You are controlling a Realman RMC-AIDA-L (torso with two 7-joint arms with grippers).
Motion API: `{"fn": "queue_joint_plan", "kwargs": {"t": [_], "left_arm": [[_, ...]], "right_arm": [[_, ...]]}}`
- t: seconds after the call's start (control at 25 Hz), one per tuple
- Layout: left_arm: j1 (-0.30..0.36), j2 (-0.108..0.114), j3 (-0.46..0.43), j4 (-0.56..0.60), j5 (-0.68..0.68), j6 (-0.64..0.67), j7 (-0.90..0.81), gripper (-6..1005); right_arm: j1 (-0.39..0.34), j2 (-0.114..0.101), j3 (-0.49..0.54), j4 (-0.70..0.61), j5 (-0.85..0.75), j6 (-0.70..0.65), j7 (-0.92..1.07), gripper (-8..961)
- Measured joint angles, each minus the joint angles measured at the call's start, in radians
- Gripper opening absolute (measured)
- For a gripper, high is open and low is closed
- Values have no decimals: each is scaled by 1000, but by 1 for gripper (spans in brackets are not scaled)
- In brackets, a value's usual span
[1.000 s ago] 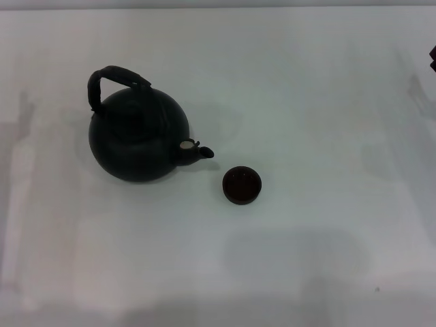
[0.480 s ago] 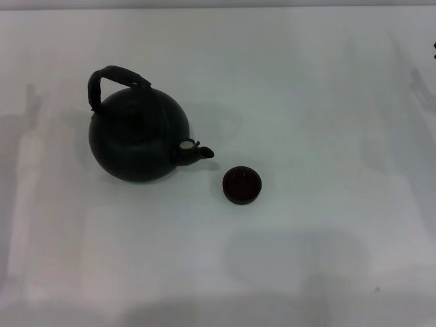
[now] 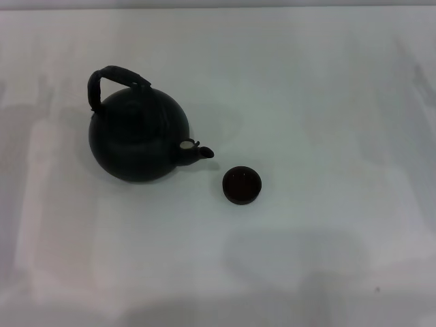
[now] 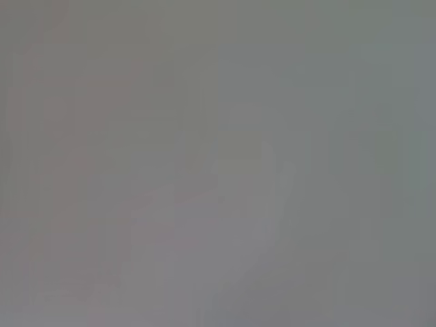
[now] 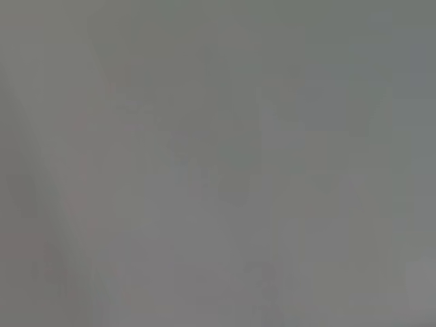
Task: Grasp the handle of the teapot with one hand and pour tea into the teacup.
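In the head view a large round matte black teapot [image 3: 138,136] stands on the white table [image 3: 320,102], left of the middle. Its black arched handle [image 3: 112,77] rises over the far side of its top, and its short spout [image 3: 199,152] points right toward the teacup. The small dark teacup [image 3: 242,185] sits just right of and nearer than the spout, apart from it. Neither gripper shows in any view. Both wrist views hold only a blank grey surface.
The white table's far edge [image 3: 218,7] runs along the top of the head view. Faint shadows lie on the table at the left side and near the front.
A dark piece of the right arm at the head view's right edge has drawn out of view. The shadow at the left has shifted. Teapot and teacup have not moved.
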Motion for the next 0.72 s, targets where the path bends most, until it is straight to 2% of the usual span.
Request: {"fn": "queue_joint_plan", "kwargs": {"t": [0.36,0.72], "left_arm": [[-37,3,0,-7,1,33,107,801],[-69,6,0,-11,-2,79,105,810]], "right_arm": [[22,-1,0,-44,0,-36,3,834],[41,0,35,-56,1,-50,0,834]]}}
